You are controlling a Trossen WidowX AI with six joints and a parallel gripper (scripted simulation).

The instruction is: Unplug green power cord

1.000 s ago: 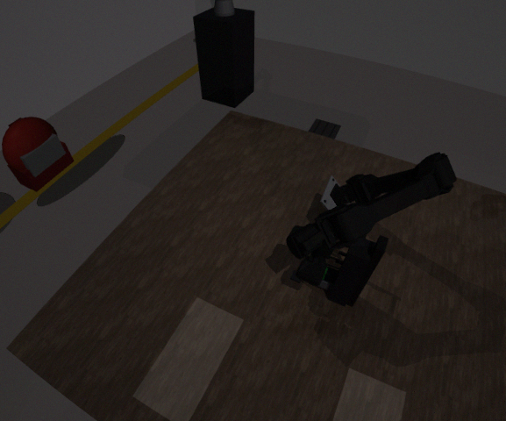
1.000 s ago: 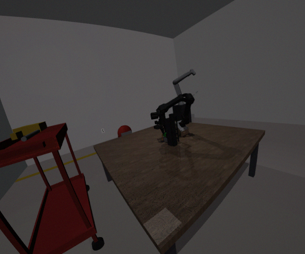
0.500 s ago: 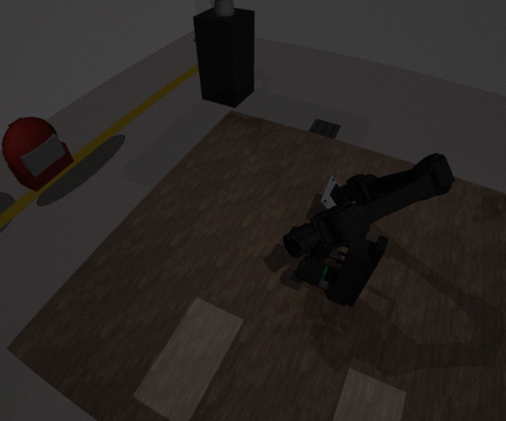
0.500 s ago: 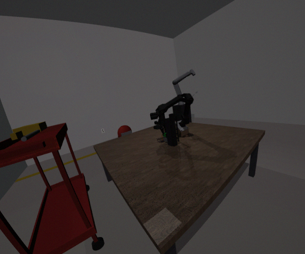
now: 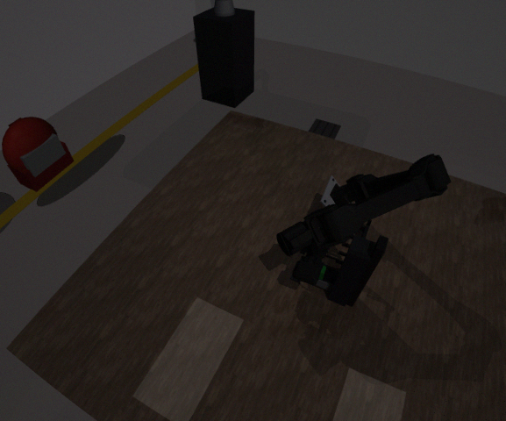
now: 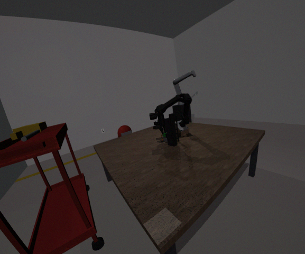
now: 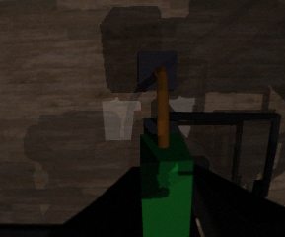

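Note:
The green plug (image 5: 323,272) (image 6: 164,135) (image 7: 166,207) is between the fingers of my gripper (image 5: 321,274) (image 6: 163,136) (image 7: 165,174), which is shut on it. The orange cord (image 6: 162,137) (image 7: 163,109) leaves the plug and runs to a small dark blue-grey block (image 7: 147,59) on the table. An upright black body (image 5: 355,274) (image 6: 171,132), seemingly the power strip, stands right beside the plug in the top and exterior views. The plug's prong end is hidden, so I cannot tell whether it touches the strip.
The brown table (image 5: 144,253) (image 6: 147,174) carries the arm and the black body. A thin black frame (image 7: 231,118) shows right of the cord in the wrist view. A white plate (image 5: 328,195) stands behind the forearm. A red cart (image 6: 51,136) and red helmet (image 5: 28,142) are off the table.

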